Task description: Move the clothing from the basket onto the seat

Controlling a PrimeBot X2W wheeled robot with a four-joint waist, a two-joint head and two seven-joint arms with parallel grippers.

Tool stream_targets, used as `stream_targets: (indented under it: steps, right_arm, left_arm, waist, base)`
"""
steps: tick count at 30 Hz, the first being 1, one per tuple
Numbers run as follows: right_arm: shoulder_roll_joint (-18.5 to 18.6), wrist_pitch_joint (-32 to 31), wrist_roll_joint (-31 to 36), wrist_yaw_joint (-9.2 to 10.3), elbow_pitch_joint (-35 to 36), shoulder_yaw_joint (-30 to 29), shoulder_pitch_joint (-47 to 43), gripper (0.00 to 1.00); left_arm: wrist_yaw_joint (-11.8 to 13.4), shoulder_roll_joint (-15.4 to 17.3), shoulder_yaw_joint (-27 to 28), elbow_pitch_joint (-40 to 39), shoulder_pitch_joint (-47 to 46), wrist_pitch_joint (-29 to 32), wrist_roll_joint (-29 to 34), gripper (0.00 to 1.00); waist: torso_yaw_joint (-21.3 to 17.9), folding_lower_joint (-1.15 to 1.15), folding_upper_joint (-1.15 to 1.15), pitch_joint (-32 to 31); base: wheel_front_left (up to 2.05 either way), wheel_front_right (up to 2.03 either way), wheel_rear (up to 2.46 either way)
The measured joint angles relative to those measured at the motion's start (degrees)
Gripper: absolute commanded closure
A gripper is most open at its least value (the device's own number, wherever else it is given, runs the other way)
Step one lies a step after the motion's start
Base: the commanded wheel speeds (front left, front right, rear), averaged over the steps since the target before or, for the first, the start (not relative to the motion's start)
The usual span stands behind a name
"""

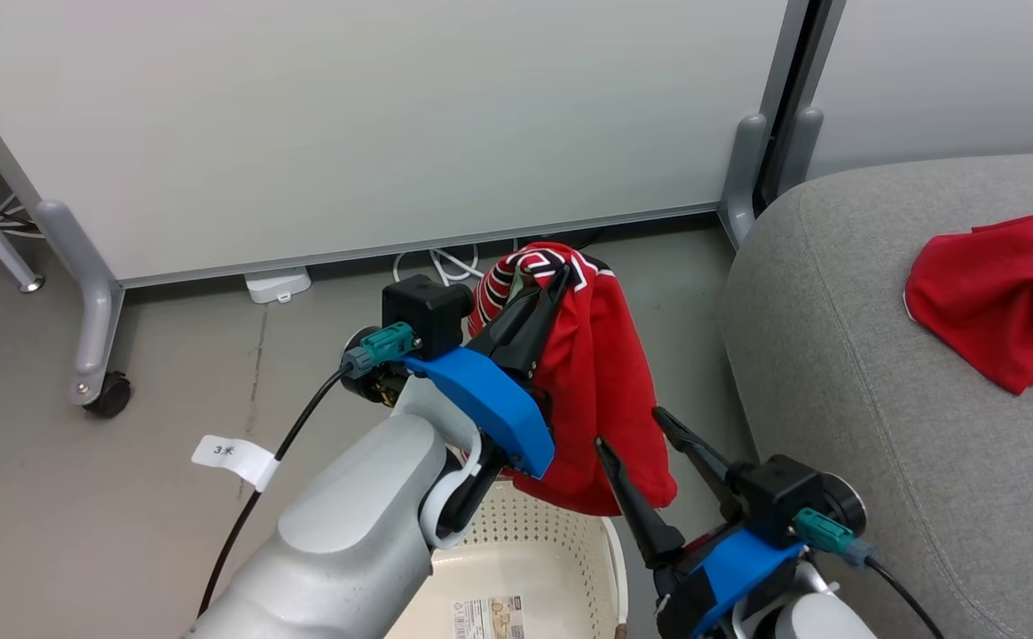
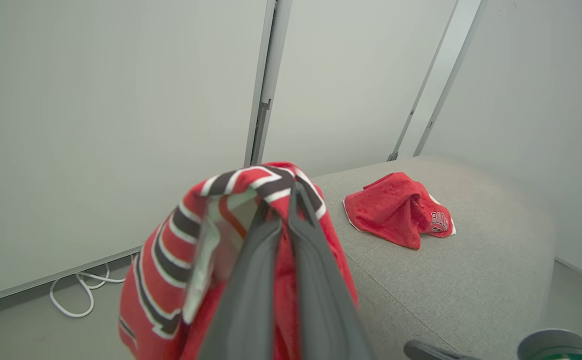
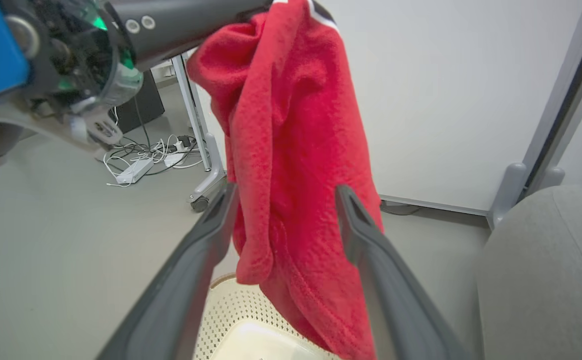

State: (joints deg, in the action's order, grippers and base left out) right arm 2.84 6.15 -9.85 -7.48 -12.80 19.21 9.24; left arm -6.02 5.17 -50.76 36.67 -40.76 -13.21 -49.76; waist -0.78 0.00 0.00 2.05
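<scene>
My left gripper (image 1: 556, 282) is shut on the striped waistband of a red garment (image 1: 601, 390), which hangs down over the cream perforated basket (image 1: 561, 559). From the left wrist, the closed fingers (image 2: 291, 250) pinch the red, black and white band (image 2: 231, 190). My right gripper (image 1: 632, 428) stands open beside the hanging cloth; in its wrist view the garment (image 3: 296, 150) dangles between the spread fingers without being gripped. A second red garment (image 1: 1005, 293) lies crumpled on the grey seat (image 1: 854, 399), seen also from the left wrist as a red heap (image 2: 401, 210) on the cushion (image 2: 471, 280).
A white partition panel (image 1: 348, 124) on castor legs (image 1: 95, 355) stands behind the basket. Cables and a power strip (image 1: 279, 284) lie on the floor at its base. A tagged black cable (image 1: 241, 461) trails from my left wrist.
</scene>
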Motion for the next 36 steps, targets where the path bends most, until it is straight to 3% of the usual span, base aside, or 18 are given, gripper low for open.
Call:
stream_targets:
  steps: [9, 30, 31, 33, 36]
  right_arm:
    - [0.0, -0.5, -2.5, 0.00, -7.8, 6.1, 8.4, 0.00]
    - [0.0, 2.5, -3.0, 0.00, -28.5, 11.8, 21.3, 0.00]
    - [0.0, 2.6, -3.2, -0.01, -29.1, 12.1, 21.7, 0.51]
    - [0.0, 3.0, -3.5, 0.00, -30.1, 12.6, 22.3, 1.00]
    - [0.0, 3.7, -3.9, 0.00, -31.4, 12.9, 22.8, 1.00]
  left_arm:
    - [0.0, -0.5, -0.7, 0.1, -0.6, 0.0, 0.0, 1.00]
    - [-0.4, -1.6, -3.2, 0.1, -0.8, 0.0, -0.9, 1.00]
    - [-0.5, -1.6, -3.3, 0.1, -0.8, 0.0, -1.0, 1.00]
    - [-0.5, -1.7, -3.5, 0.2, -0.8, 0.0, -1.1, 1.00]
    - [-0.5, -1.7, -3.6, 0.3, -0.8, -0.1, -1.3, 1.00]
  waist:
    - [0.2, 0.00, 0.00, 0.3]
    - [1.5, 0.00, 0.00, -1.1]
    - [1.6, 0.00, 0.00, -1.2]
    - [1.7, 0.00, 0.00, -1.4]
    - [1.9, 0.00, 0.00, -1.6]
  base:
    - [0.00, 0.00, 0.00]
    - [0.00, 0.00, 0.00]
    - [0.00, 0.00, 0.00]
    - [0.00, 0.00, 0.00]
    - [0.00, 0.00, 0.00]
